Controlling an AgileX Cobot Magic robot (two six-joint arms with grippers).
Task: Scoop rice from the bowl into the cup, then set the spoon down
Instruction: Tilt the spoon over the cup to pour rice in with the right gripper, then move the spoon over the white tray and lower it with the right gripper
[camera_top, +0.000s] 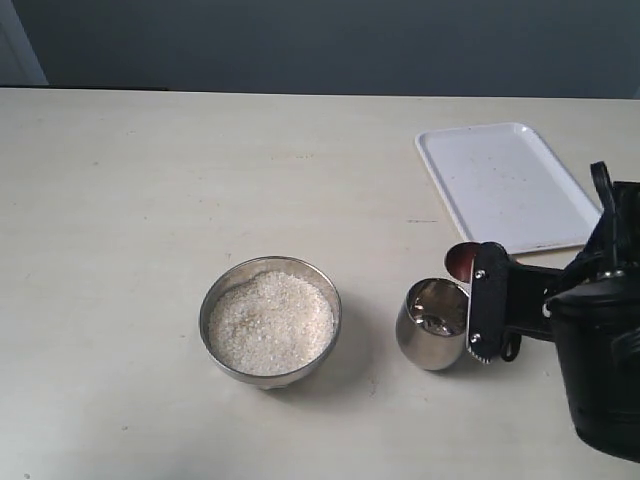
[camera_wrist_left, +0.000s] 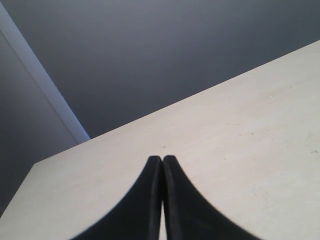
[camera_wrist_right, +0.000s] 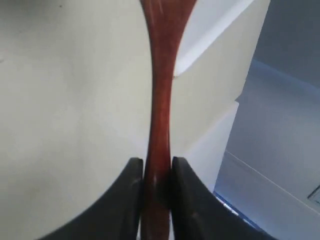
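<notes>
The right fingers (camera_top: 488, 305) are pinching the spoon (camera_top: 461, 262) by its slim handle. In the right wrist view they're pressing in on it from both sides. The small dark head is poking out just past the far rim of the cup (camera_top: 430, 325). The spoon's long axis is running from the fingers away toward the white tray (camera_top: 505, 185).

The bowl (camera_top: 212, 300) is sitting left of the cup in the exterior view, well filled with rice (camera_top: 270, 322). So the cup is standing right between spoon and bowl, and I'd say that's the thing to clear, by lifting over it. Whether the head is carrying grains, or the cup holding any, I can't tell.

The left fingers (camera_wrist_left: 147, 200) are pressed together, gripping nothing, hovering over the tabletop (camera_wrist_left: 240, 125) and not showing in the exterior view. The right arm is plainly the nearer one.
</notes>
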